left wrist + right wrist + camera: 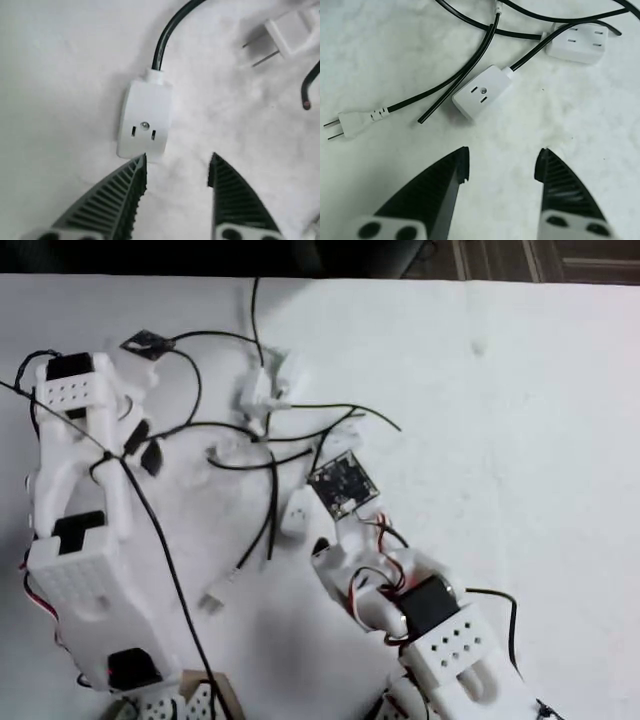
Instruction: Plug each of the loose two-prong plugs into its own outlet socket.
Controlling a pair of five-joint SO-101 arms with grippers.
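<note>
In the left wrist view a white outlet socket (145, 122) on a black cord lies flat just past my left gripper (177, 172), which is open; one fingertip (137, 172) is at the socket's near end. A white two-prong plug (290, 35) lies farther off. My right gripper (502, 165) is open above the table, a short way from a second white socket (482, 92). Off to one side lies a loose plug (352, 124), and a wider socket block (580, 42) sits beyond. From above, that plug (215, 595) and socket (297, 510) lie between the arms.
Black cords (270, 490) tangle across the middle of the white table (520, 410). A cut cord end (306, 102) lies near the left gripper. The small black board (147, 343) at the back left is the left arm's wrist camera. The right half of the table is bare.
</note>
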